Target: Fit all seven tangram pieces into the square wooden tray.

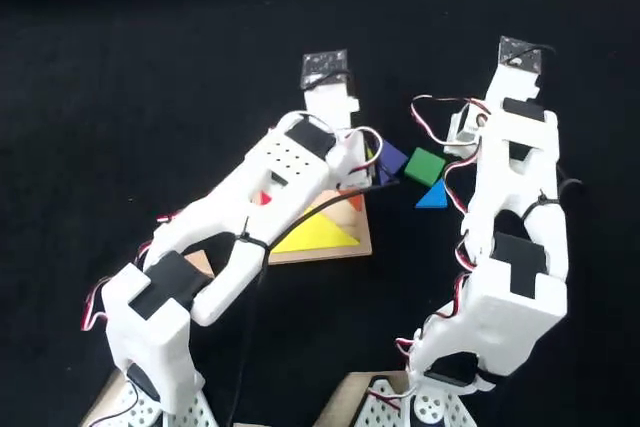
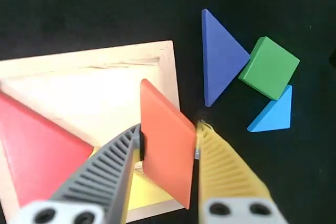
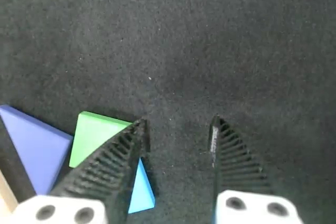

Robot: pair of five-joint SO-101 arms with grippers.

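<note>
Orange parallelogram (image 2: 167,145) held over the wooden tray (image 2: 168,72)
Left jaws clamp its side edges; light, stiff, smooth wood, likely to pivot. Right jaws apart, empty, near the green square (image 3: 97,135).

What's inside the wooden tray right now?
A red triangle and a yellow triangle lie in the tray; elsewhere, bare wood. The orange piece held in the left tool hides the floor beneath it.
</note>
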